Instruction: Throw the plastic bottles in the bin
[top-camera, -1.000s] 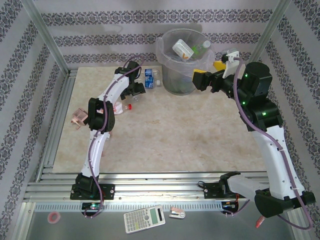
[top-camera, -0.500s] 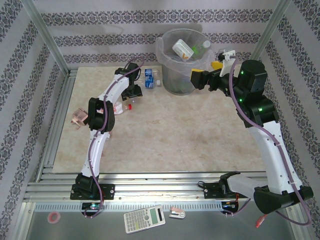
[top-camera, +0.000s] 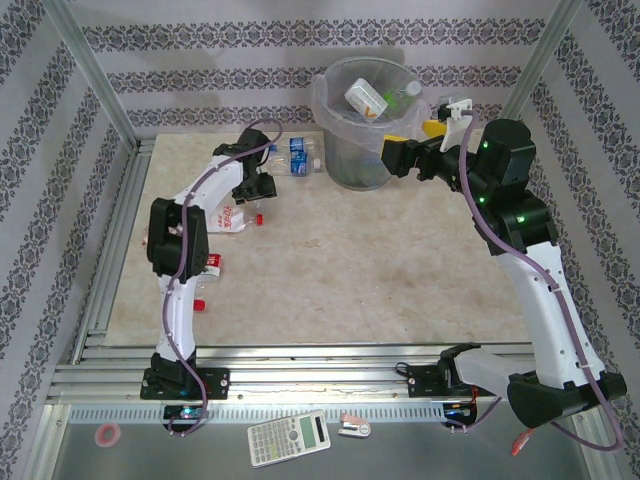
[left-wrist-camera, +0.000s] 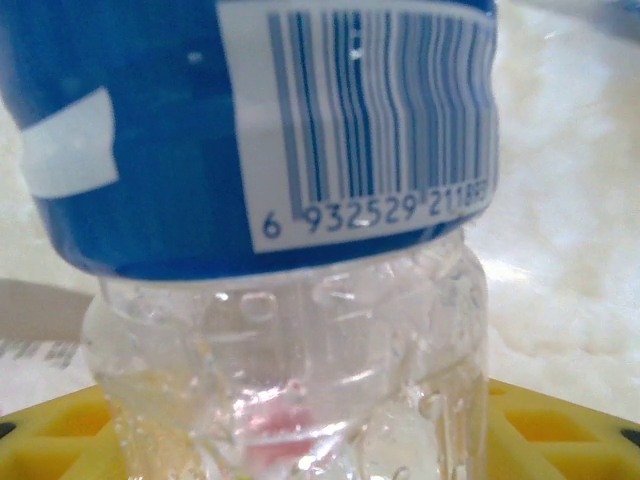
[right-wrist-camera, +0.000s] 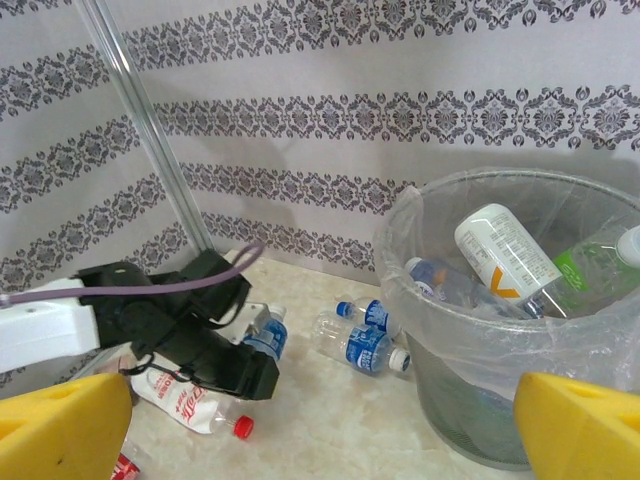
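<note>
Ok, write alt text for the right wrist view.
A bag-lined bin holds several bottles. Left of it, more bottles lie on the table by the left gripper. The right gripper is open, its yellow pads in the bottom corners.

The bin (top-camera: 345, 165) is standing at the far side of the worktop (top-camera: 380, 270), right of centre, with several bottles (top-camera: 365, 97) lying in it. A pair of bottles (right-wrist-camera: 362, 343) is lying just left of it. Further left, another bottle (left-wrist-camera: 290, 150) is sitting in the left gripper (left-wrist-camera: 305, 440), and a flat bottle (top-camera: 233, 217) is lying nearer. The right gripper (right-wrist-camera: 320, 425) is hovering beside the bin's right.
</note>
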